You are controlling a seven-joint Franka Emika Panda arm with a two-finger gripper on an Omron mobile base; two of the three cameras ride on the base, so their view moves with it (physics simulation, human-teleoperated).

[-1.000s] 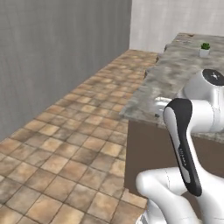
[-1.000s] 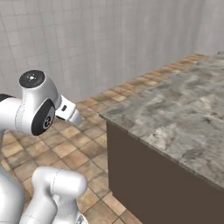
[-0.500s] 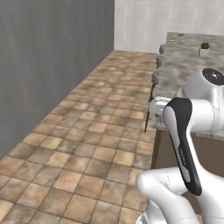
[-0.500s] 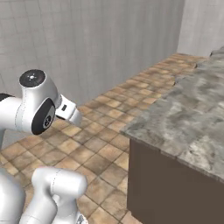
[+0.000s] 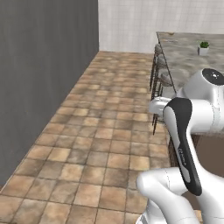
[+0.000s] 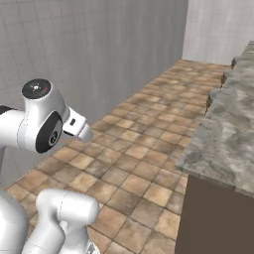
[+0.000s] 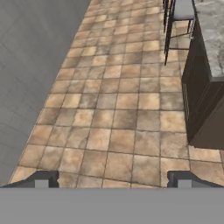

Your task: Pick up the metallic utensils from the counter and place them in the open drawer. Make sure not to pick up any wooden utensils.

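The gripper [image 7: 112, 180] hangs over bare tiled floor [image 7: 118, 109], fingers [image 7: 41, 179] spread wide apart with nothing between them, which suits a base that, as I judge it, is not yet in reach of the work. The table [image 6: 225, 139], a marbled stone top over dark cabinets [image 7: 201, 96], lies off to the right. No utensils and no open drawer can be made out. I count one potted plant [image 5: 203, 47] and three stools [image 5: 161, 72].

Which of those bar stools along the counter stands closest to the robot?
The stool lowest in the left base view, just above the robot's white arm. The other two stools line up behind it along the counter, toward the far white wall.
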